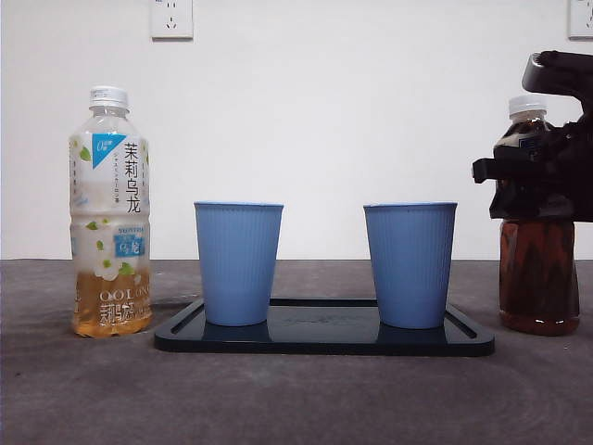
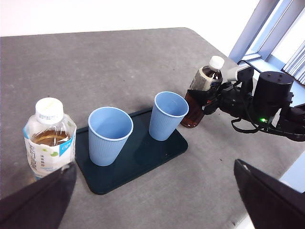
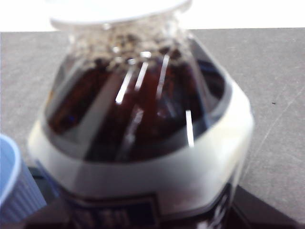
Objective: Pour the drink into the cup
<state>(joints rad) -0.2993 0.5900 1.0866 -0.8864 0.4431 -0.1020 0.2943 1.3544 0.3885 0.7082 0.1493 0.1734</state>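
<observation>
A bottle of dark drink [image 1: 539, 278] stands upright on the table at the right, white cap on. My right gripper [image 1: 542, 181] is shut on it at label height; in the right wrist view the bottle [image 3: 143, 119] fills the space between the jaws. Two empty blue cups, one on the left [image 1: 238, 264] and one on the right [image 1: 410, 264], stand on a dark tray [image 1: 324, 338]. The right cup [image 2: 167, 116] is just beside the dark bottle [image 2: 202, 78]. My left gripper [image 2: 157, 205] hangs open, high above the table's near side, holding nothing.
A capped oolong tea bottle [image 1: 110, 222] with a little amber liquid stands left of the tray. The grey table's rounded corner lies behind the dark bottle. A blue cup's rim [image 3: 12, 186] shows beside the right gripper.
</observation>
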